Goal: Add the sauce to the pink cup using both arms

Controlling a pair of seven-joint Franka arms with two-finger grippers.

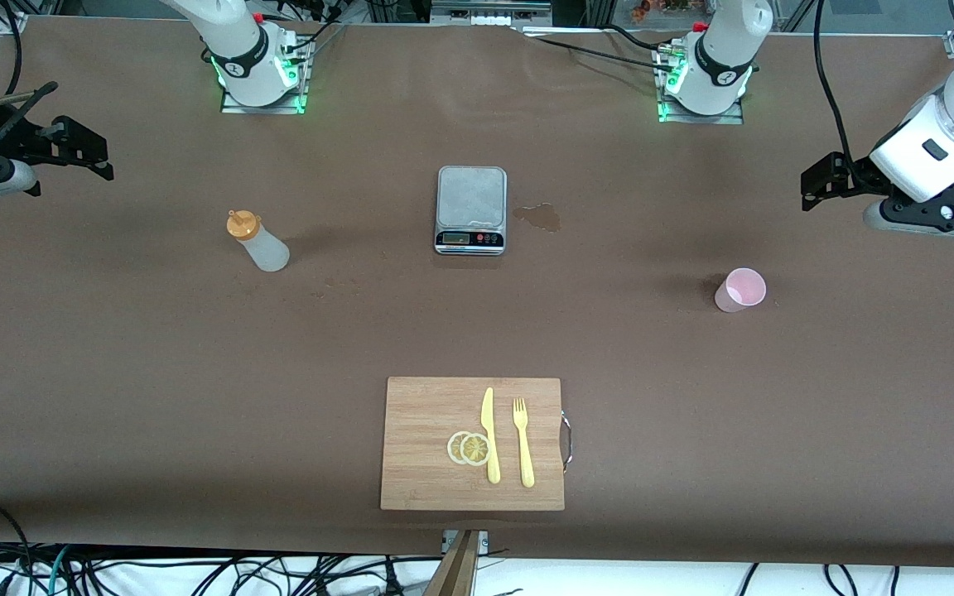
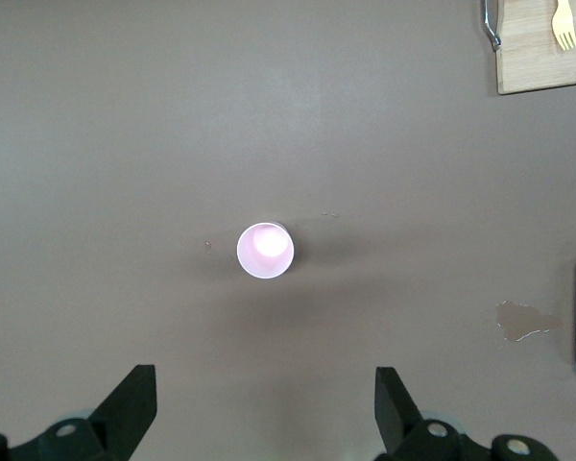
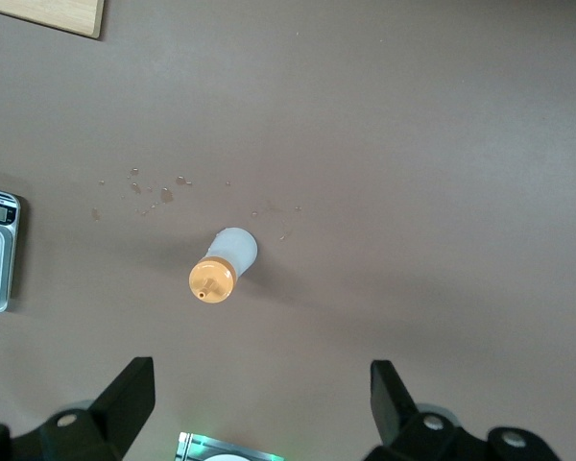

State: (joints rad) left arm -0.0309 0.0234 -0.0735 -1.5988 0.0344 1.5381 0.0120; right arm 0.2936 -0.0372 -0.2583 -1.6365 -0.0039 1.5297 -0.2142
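Standing upright, sauce (image 1: 259, 241), nozzle up

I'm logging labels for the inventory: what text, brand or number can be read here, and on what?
None can be read.
Kitchen scale: its display and buttons are too small to read.
Sauce bottle, pink cup, cutting board: no visible markings.

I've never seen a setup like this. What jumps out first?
An orange-capped sauce bottle stands toward the right arm's end of the table, a pink cup toward the left arm's end, a grey scale between them. The left gripper hangs open over the cup, the right gripper open above the bottle.
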